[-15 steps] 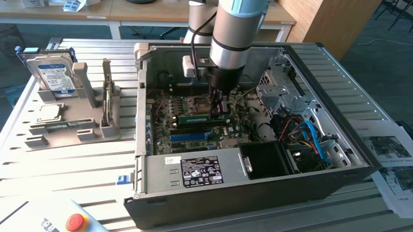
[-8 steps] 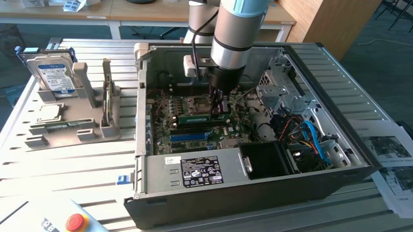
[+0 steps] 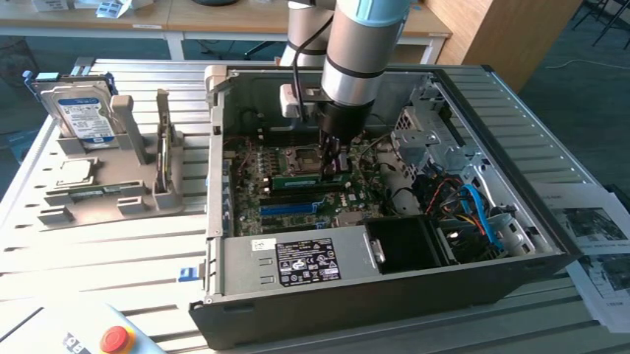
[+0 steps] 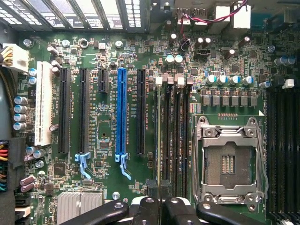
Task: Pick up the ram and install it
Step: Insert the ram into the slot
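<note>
The ram (image 3: 300, 179) is a thin green stick standing on edge in a memory slot of the motherboard (image 3: 256, 192), beside the processor socket (image 3: 303, 157). In the wrist view the ram (image 4: 159, 136) shows edge-on as a pale thin line between the dark memory slots. My gripper (image 3: 336, 166) reaches straight down into the open computer case (image 3: 394, 291). Its two dark fingers (image 4: 151, 190) are closed together on the ram's top edge, near one end of the stick. I cannot tell whether the stick is fully seated in the slot.
A grey holder (image 3: 138, 195) at the exterior view's left carries a hard drive (image 3: 84, 110) and a small silver processor chip (image 3: 74, 172). Inside the case are a power supply (image 3: 295, 262), drive cage (image 3: 433, 140) and blue cables (image 3: 477, 210). A red stop button (image 3: 116, 339) sits at the front.
</note>
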`<action>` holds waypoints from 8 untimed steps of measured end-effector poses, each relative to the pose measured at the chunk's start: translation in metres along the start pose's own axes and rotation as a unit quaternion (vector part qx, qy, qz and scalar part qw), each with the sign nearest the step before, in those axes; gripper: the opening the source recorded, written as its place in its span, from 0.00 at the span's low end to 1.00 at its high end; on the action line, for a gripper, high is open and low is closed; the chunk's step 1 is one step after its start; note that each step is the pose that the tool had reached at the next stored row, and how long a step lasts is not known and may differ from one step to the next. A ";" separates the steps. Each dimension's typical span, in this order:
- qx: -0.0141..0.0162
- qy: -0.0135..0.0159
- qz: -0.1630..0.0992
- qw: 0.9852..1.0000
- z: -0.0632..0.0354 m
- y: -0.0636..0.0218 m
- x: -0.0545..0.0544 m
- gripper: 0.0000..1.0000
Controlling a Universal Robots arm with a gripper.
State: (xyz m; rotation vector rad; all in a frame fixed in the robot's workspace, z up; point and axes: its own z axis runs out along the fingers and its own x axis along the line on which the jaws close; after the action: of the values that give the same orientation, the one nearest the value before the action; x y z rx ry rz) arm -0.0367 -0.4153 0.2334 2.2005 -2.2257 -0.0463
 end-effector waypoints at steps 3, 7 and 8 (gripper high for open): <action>0.000 0.000 0.000 1.000 0.0000 0.0000 0.000 0.12; 0.000 0.000 0.000 1.000 0.0001 0.0005 0.000 0.12; 0.000 0.000 0.000 1.000 0.0001 0.0006 0.000 0.12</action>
State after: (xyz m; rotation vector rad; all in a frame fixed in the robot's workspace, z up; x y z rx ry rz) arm -0.0374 -0.4152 0.2334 2.2006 -2.2258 -0.0464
